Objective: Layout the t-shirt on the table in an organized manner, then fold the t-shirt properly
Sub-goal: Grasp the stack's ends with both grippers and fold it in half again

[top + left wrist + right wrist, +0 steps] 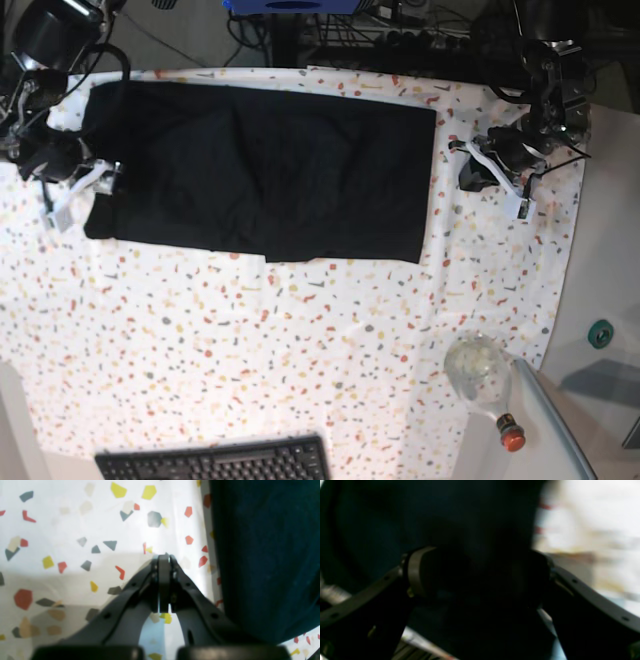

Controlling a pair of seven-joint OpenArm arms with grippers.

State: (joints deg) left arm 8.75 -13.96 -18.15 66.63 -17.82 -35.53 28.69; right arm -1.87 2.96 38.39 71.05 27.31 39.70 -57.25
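Note:
The black t-shirt [260,170] lies flattened into a wide rectangle on the far half of the speckled table [250,340]. My right gripper [85,192] is at the shirt's left edge; in the right wrist view it [480,572] stands open, its fingers [416,570] spread wide with dark cloth [445,512] filling the space between and beyond them. Just off the shirt's right edge, my left gripper [478,165] hovers over bare tablecloth. Its wrist view shows it [163,557] shut with nothing held, and the t-shirt [265,555] to its right.
A black keyboard [215,462] lies at the near table edge. A clear bottle with a red cap [485,378] lies at the near right corner. A plain grey surface [612,250] borders the table on the right. Cables and equipment crowd the far edge.

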